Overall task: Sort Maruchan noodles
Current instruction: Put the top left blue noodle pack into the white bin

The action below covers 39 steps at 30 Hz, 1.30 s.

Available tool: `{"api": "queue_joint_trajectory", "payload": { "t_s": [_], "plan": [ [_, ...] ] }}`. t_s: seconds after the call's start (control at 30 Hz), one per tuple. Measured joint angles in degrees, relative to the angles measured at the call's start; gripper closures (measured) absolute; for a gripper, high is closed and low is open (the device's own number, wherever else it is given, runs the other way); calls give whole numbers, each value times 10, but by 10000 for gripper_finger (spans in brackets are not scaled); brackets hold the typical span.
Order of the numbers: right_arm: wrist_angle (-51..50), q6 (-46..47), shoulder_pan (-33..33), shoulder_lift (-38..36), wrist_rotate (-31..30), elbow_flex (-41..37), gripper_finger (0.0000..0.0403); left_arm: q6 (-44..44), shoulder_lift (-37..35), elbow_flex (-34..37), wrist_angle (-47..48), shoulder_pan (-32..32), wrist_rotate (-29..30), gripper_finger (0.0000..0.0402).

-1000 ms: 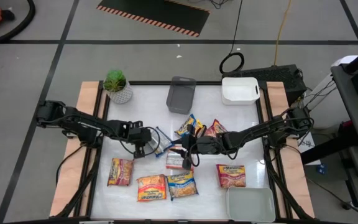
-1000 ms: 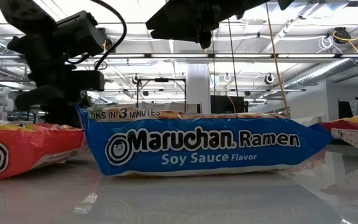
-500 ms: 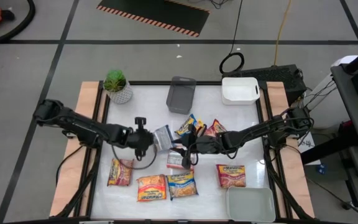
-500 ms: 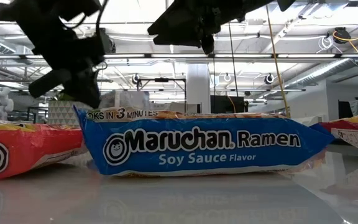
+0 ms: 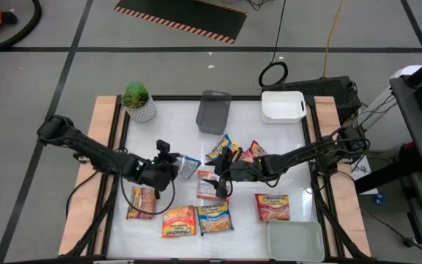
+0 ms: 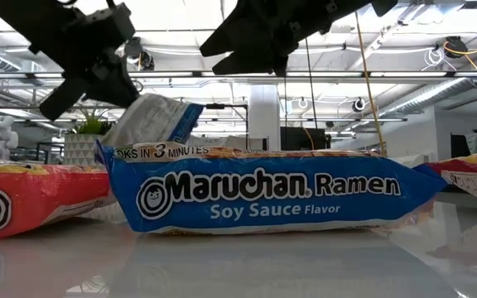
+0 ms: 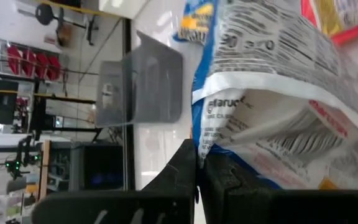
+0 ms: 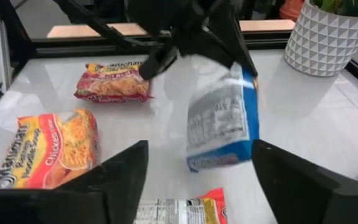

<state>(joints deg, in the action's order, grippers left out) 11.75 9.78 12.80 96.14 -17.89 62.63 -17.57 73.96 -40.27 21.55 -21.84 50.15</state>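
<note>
My left gripper (image 5: 170,166) is shut on a blue-and-white noodle packet (image 5: 187,165), left of the table's middle. The packet's printed back (image 8: 219,121) faces my right gripper. My right gripper (image 5: 223,171) hovers open at mid-table, above a white-and-red packet (image 5: 209,188) lying flat. Other packets lie flat on the table: two near the middle (image 5: 222,147) (image 5: 253,152), and a red (image 5: 143,203), an orange (image 5: 179,221), a blue (image 6: 263,192) and another red one (image 5: 272,207) along the near side. My left gripper pinches the blue packet's edge near an upper corner (image 7: 202,144) between its two fingers. The fingers (image 8: 194,34) slant down from the table's left. The packet hangs tilted below them (image 6: 151,120) and looks clear of the table.
A potted plant (image 5: 139,101) stands at the far left corner. A grey tray (image 5: 213,111) and a white tray (image 5: 283,106) sit along the far edge, and a pale tray (image 5: 295,240) sits at the near right corner. Bare table lies between the trays and the packets.
My left gripper has risen and rolled its wrist, lifting the blue packet off the table; the packet has turned from lying flat to hanging with its back showing. My right gripper has stayed in place and has opened its fingers.
</note>
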Motion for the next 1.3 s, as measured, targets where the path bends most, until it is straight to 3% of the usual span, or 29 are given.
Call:
{"api": "queue_joint_trajectory", "payload": {
  "t_s": [0.27,0.47,0.77,0.97,1.1,1.3],
  "plan": [
    [-4,2,-3,0,-30,0,88,-5,-31,0,-56,-13,61,398],
    [0,-1,-5,0,-63,0,87,11,-58,0,-72,-21,163,398],
    [27,-37,-5,0,-107,0,87,-12,-88,0,-139,-51,163,398],
    [179,-51,-4,0,-104,-52,87,-47,-88,0,-181,-70,163,398],
    [289,-46,-12,0,-67,-102,87,-51,-88,0,-192,-72,163,398],
    [359,-23,-26,0,-38,-132,87,-52,-88,0,-193,-69,161,398]
  ]
}}
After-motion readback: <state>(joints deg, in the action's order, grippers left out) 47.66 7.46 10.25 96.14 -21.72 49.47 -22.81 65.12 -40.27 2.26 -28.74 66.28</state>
